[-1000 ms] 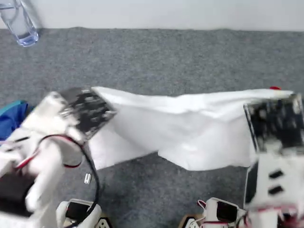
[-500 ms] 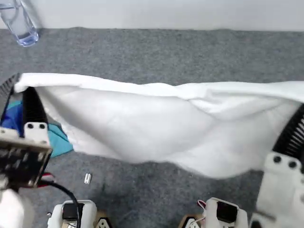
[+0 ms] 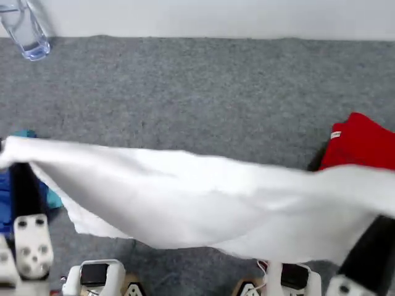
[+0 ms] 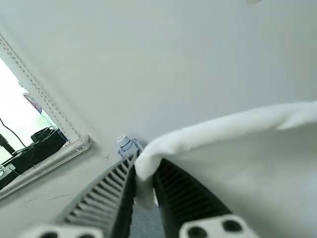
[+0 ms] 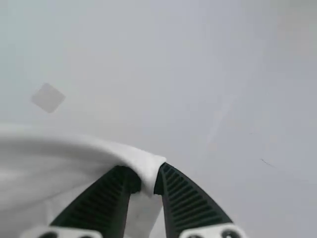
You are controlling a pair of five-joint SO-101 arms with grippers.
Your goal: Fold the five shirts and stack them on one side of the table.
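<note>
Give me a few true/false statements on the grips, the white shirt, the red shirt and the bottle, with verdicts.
1. The left gripper and the right gripper each pinch an edge of the white shirt. True.
2. The white shirt lies flat on the table. False: it hangs stretched between the two grippers, raised off the table.
3. A red shirt lies on the right side of the table. True.
4. The clear bottle stands right next to the red shirt. False: it stands at the far left corner, across the table from the red shirt.
</note>
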